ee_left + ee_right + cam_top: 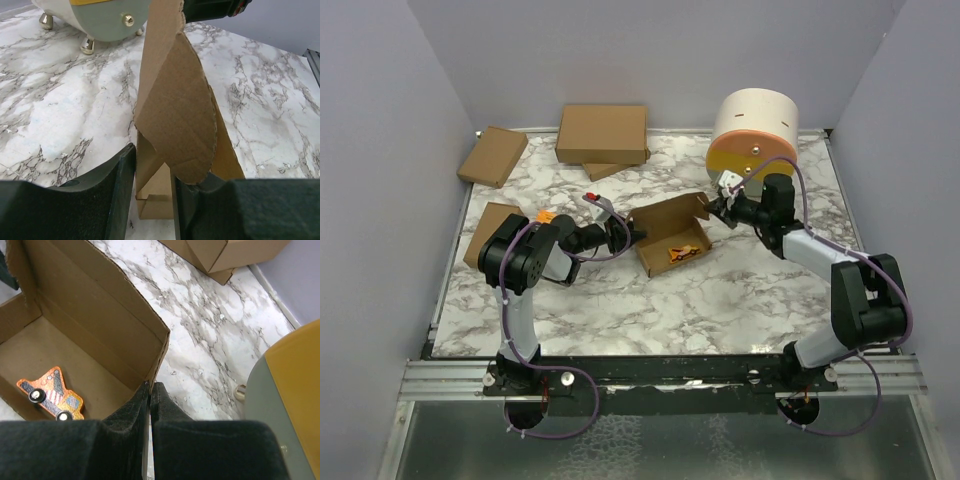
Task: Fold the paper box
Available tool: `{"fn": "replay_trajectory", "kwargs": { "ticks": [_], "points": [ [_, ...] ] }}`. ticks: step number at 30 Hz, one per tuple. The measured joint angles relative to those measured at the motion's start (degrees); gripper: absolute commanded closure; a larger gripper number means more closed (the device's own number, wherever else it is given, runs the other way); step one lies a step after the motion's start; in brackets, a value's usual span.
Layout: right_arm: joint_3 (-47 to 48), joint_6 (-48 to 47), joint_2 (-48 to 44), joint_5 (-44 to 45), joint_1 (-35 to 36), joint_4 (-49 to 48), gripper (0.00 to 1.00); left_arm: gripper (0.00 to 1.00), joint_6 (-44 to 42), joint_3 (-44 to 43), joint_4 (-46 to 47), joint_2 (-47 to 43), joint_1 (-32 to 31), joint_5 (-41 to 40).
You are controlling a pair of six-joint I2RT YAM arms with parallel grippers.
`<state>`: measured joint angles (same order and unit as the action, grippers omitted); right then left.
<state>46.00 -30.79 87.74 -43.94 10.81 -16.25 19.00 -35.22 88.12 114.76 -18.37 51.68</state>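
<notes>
The left gripper (623,233) reaches out over the marble worktop (720,300) from the near left. In its wrist view its fingers (117,192) stand partly apart with the left end of the paper box (665,232) showing through the gap. A rounded flap (177,120) rises from that end and leans over the right-hand finger.

The box is an open oblong carton lying slantwise near the middle of the worktop. An orange toy truck (685,252) lies on its floor.

At the box's right end the right gripper (720,208) has its fingers (132,412) pressed together, pinching the end flap of the raised lid.

Behind it, by the far right corner, a white round drum (752,125) with an orange base lies on its side. Along the far edge a wide brown carton (602,133) rests on another (605,170), a third (493,155) sits at the far left corner, and a fourth (492,222) lies by the left edge.
</notes>
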Motion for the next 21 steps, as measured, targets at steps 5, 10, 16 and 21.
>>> {"fn": "replay_trajectory", "kwargs": {
  "ticks": [5, 10, 16, 21],
  "points": [
    [-1.79, 4.26, -1.03, 5.84, 1.9, -2.97, 0.99, 0.65, 0.02, 0.17, 0.0, 0.0, -0.09, 0.17],
    [-4.13, 8.68, -2.38, 11.65, 4.11, -6.38, 0.99, 0.64, 0.04, 1.51, 0.0, -0.68, -0.46, 0.17],
    [-7.04, 12.74, -3.43, 18.82, 7.04, -10.64, 0.99, 0.64, 0.0, 4.0, 0.02, -2.45, -0.79, 0.2],
    [-7.82, 15.28, -3.43, 24.83, 9.18, -12.57, 0.99, 0.64, 0.0, 5.03, 0.02, -3.15, -1.29, 0.17]
  ]
}}
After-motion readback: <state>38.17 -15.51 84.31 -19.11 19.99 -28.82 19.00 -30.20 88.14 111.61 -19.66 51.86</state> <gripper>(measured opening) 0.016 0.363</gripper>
